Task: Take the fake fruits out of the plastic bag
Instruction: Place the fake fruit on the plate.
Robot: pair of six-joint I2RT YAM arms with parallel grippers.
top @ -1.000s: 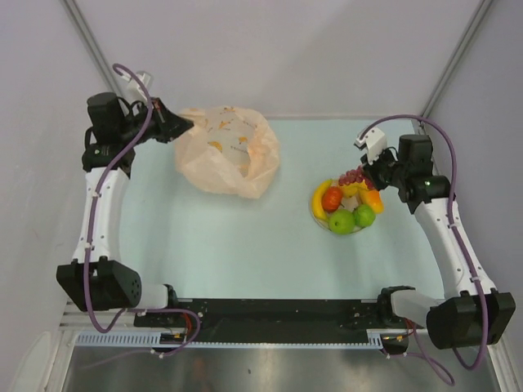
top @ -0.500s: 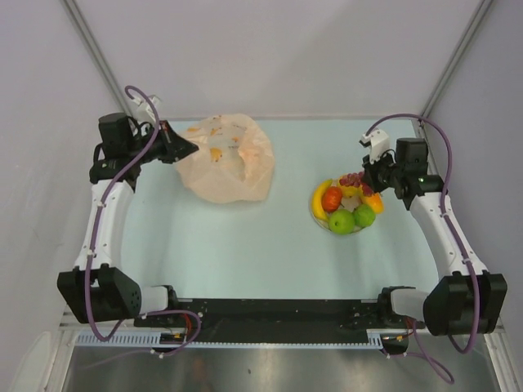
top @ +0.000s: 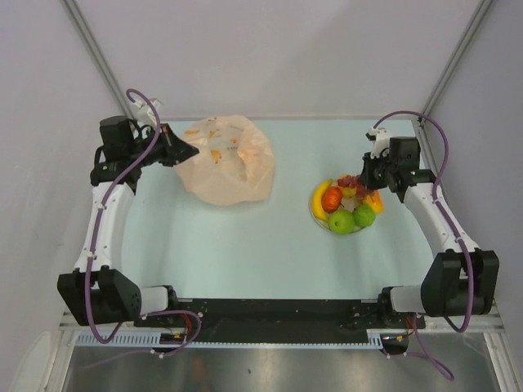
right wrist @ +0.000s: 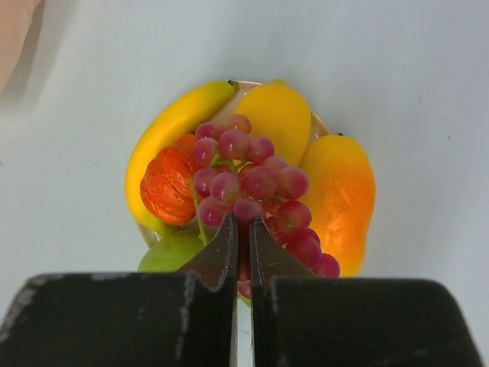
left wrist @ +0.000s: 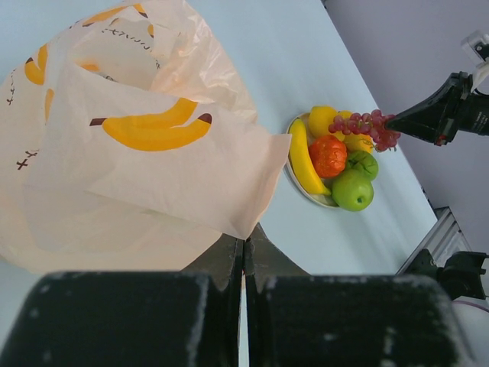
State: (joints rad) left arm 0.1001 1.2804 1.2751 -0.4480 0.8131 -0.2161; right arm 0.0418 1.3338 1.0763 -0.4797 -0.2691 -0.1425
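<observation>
Top view first: the left gripper [top: 193,151] is at the left edge of the plastic bag [top: 233,163]. The bag sits crumpled on the table [top: 245,245], directly ahead of its fingers. On the other side, the right gripper [top: 365,180] has its tips on the grape bunch [top: 351,180], which lies on top of the fruit pile.

Left wrist cam: we see the 2 fingers pressed together with a corner of the bag pinched between the tips. The rest of the bag billows up and to the left of them. The fruit pile is well ahead and off to the right.

Right wrist cam: the fingers are clenched down to a thin slit, with the near end of the grape bunch caught between them.
- The banana [right wrist: 172,126] curves ahead-left.
- The lemon [right wrist: 279,115] is straight ahead, past the grapes.
- The orange fruit [right wrist: 340,199] is to the right.
- The red round fruit [right wrist: 168,183] is to the left.
- A green apple [right wrist: 172,252] is just left of the tips.

All of them sit on the plate [right wrist: 316,124].
</observation>
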